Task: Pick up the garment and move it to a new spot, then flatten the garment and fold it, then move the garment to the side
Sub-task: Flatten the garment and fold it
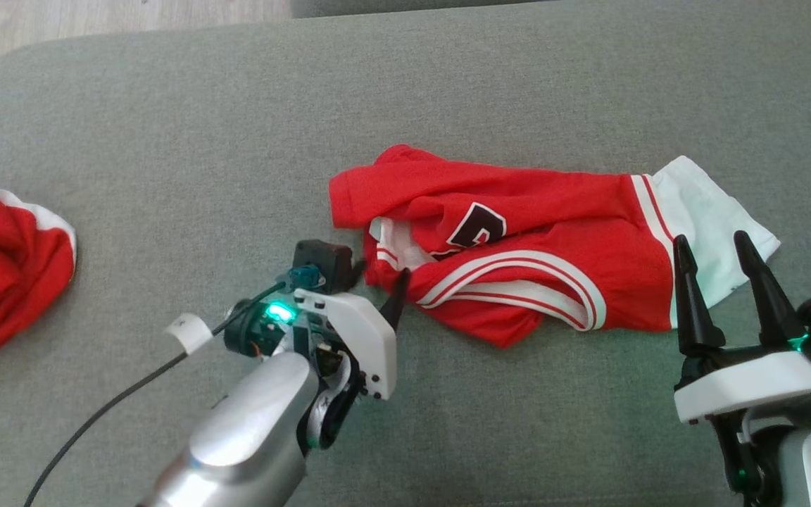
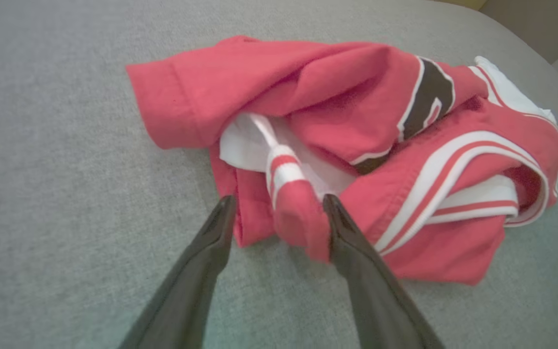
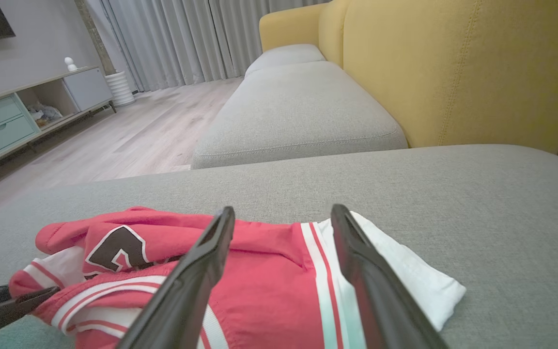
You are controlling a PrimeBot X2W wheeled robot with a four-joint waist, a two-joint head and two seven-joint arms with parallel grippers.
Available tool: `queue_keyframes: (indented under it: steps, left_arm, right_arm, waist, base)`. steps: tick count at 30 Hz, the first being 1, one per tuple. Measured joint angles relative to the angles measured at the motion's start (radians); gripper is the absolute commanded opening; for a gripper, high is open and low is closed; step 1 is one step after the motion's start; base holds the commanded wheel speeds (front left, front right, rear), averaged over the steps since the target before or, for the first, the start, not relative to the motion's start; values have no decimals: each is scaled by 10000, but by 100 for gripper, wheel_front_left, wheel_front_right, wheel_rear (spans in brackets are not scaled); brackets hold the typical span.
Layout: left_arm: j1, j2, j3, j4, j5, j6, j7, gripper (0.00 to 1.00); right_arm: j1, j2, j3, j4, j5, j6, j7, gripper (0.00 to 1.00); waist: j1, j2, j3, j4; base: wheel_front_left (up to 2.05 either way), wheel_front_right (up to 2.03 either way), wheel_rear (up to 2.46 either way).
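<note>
The garment [image 1: 532, 282], red with white stripes, a white end and a dark printed patch, lies crumpled on the grey cushion [image 1: 166, 141]. My left gripper [image 1: 381, 271] is at its left edge. In the left wrist view the left gripper [image 2: 278, 203] is open, its fingers standing on either side of a raised red and white fold of the garment [image 2: 337, 97]. My right gripper [image 1: 709, 239] is open over the garment's white right end. In the right wrist view the right gripper [image 3: 283, 213] hovers just above the garment [image 3: 259, 286] with nothing between its fingers.
A second red and white cloth [image 1: 4, 274] lies bunched at the cushion's far left. A black cable [image 1: 110, 401] trails from my left arm. Wooden floor [image 1: 96, 17] lies beyond the cushion's far edge. A yellow sofa back [image 3: 453, 63] rises behind the cushions.
</note>
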Motion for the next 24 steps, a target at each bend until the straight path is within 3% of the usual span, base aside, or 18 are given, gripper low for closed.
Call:
queue_keyframes:
  steps: [1,9,16,24]
  left_arm:
    - [3,-40,-15,58,-54,-73,4,0]
    - [845,75,-13,-261,-196,-207,-497,0]
    - [2884,581,-240,-1607,-414,372,-537,0]
    - [3886,654,-499,-2211,-610,729,-426,0]
  right_arm:
    - [-3,0,0,21,0,0,0,100]
    - [-1,0,2,105,92,0,-2,100]
    - [108,0,-50,221,247,0,0,100]
    - [124,0,-52,267,247,0,92,100]
  waist:
    - [0,0,3,-3]
    - [-1,0,-171,-79]
    - [-1,0,-372,-33]
    - [-1,0,-451,63]
  base:
    - [0,0,0]
    - [0,0,0]
    - [0,0,0]
    - [0,0,0]
